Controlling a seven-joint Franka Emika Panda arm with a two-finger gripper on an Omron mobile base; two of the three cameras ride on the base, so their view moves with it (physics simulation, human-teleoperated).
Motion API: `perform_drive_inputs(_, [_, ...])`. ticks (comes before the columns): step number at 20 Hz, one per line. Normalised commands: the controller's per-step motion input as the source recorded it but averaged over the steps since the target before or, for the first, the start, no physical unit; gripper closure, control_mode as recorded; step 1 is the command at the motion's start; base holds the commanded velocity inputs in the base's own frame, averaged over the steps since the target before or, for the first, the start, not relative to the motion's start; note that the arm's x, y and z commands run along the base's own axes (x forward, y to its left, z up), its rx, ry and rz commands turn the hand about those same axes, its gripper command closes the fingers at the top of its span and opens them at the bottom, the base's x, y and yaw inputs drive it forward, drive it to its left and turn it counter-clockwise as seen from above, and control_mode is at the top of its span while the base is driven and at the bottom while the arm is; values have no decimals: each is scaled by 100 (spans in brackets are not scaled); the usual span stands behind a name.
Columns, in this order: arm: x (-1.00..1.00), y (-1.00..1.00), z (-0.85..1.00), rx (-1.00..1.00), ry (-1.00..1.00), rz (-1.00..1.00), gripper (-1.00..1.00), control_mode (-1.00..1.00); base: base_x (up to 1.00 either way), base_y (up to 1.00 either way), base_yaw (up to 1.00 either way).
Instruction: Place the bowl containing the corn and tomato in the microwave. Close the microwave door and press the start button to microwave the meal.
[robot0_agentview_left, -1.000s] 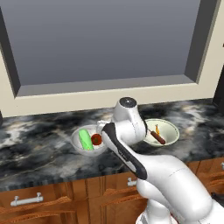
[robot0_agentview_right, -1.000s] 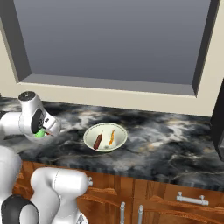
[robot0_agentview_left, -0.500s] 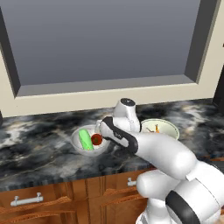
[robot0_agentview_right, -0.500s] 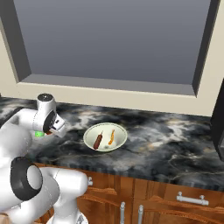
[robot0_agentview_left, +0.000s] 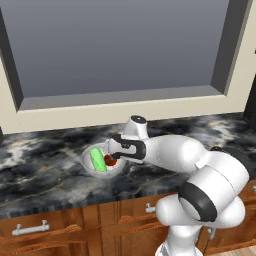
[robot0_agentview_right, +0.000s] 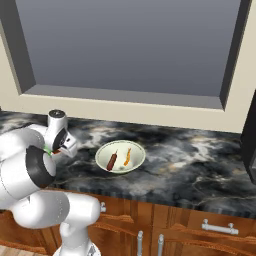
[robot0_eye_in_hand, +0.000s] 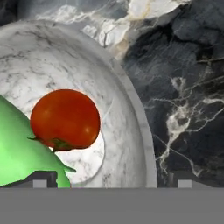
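Hand view: jaws open, holding nothing, straddling the right rim of the bowl (robot0_eye_in_hand: 131, 109) on the desk (robot0_eye_in_hand: 188, 87), tomato (robot0_eye_in_hand: 65, 118) and corn (robot0_eye_in_hand: 22, 157) just inside the left tip.

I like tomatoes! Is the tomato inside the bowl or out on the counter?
Inside. The tomato sits in the bowl, beside the green corn.

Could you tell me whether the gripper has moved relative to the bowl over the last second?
Yes. In the left base view the gripper has swung leftward and down, from beside the bowl to over its right rim.
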Motion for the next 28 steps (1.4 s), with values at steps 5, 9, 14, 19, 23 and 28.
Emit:
perform_drive_inputs(5, [16,11,-35,0,0,1,100,-100,0,0,0])
perform_drive_inputs(9, [6,3,-19,0,0,1,100,-100,0,0,0])
perform_drive_inputs(14, [0,0,-1,0,0,0,100,-100,0,0,0])
perform_drive_inputs(19, [-4,-13,37,3,0,-1,100,-100,0,0,0])
perform_drive_inputs(23, [-14,-51,79,0,6,-15,100,-100,0,0,0])
perform_drive_inputs(28, [-18,-78,73,1,2,-20,100,-100,0,0,0])
